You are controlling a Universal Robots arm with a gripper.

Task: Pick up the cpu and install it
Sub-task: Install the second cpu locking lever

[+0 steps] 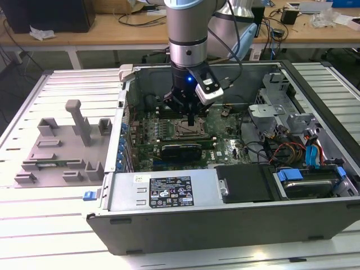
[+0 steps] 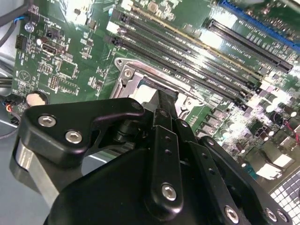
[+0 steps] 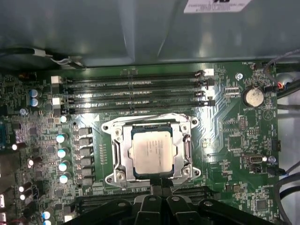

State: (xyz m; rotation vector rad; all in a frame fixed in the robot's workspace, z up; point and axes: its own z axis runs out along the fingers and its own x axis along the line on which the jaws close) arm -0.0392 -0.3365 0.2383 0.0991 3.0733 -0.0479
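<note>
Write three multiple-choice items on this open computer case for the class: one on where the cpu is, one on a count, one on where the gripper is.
1. Where does the cpu lie?
A. On the grey tray outside the case
B. In the metal-framed socket on the motherboard
C. On the power supply

2. How many long black memory slots run side by side next to the socket?
A. One
B. Four
C. Nine

3. Where is the gripper?
A. Low inside the case, over the socket
B. High above the case
C. Over the grey tray

Answers: 1 B, the silver chip sits within the frame. 2 B, four parallel slots show. 3 A, the exterior view shows it down over the board.
</note>
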